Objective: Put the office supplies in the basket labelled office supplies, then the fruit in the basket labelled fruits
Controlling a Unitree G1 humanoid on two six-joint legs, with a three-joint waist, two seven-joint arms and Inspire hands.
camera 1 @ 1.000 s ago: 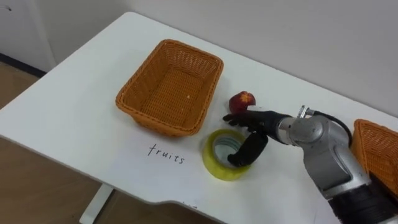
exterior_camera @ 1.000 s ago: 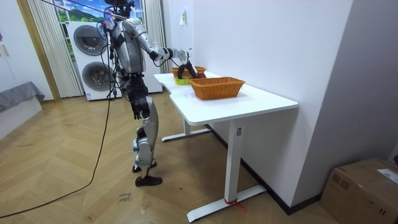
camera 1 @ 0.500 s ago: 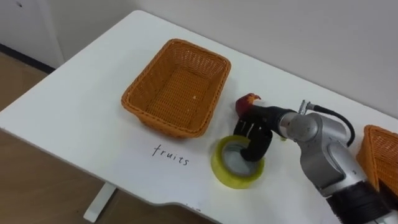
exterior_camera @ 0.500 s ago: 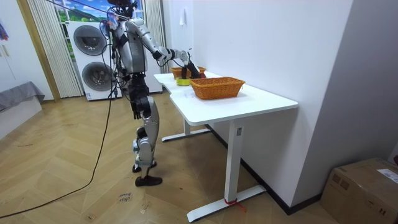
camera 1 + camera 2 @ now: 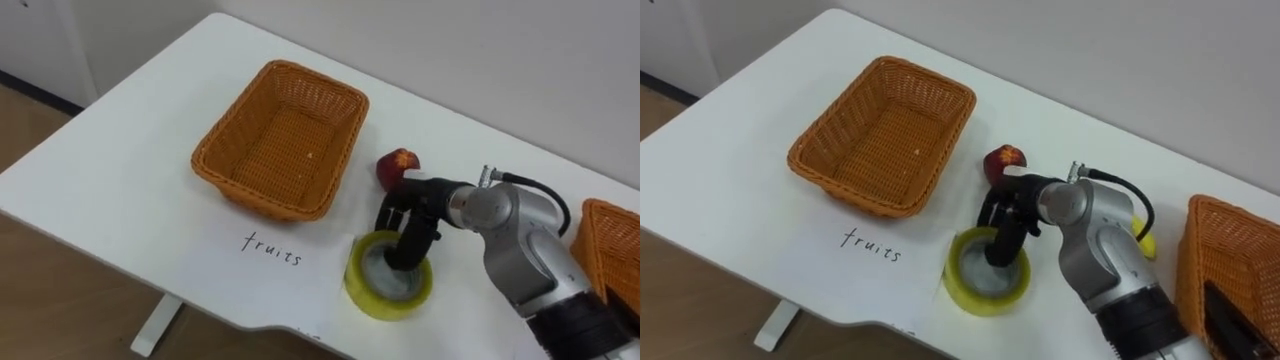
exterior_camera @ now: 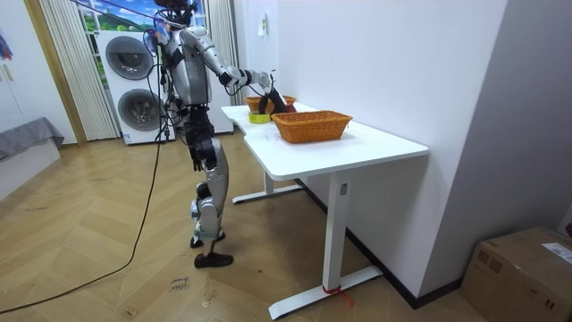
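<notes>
Table against wall, wicker basket on it, washing machines beyond, herringbone floor

Basket is wide open from above, and the surface to its left is bare. It's tight on the right: the apple sits just beside the basket. The robot hand is down in the tape roll, with a second basket further right.

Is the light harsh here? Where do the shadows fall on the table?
Left eye view: even, soft light; the basket throws a faint shadow on the table along its near side, and the robot hand shades the middle of the tape roll. Room view: no hard glare on the table.
</notes>
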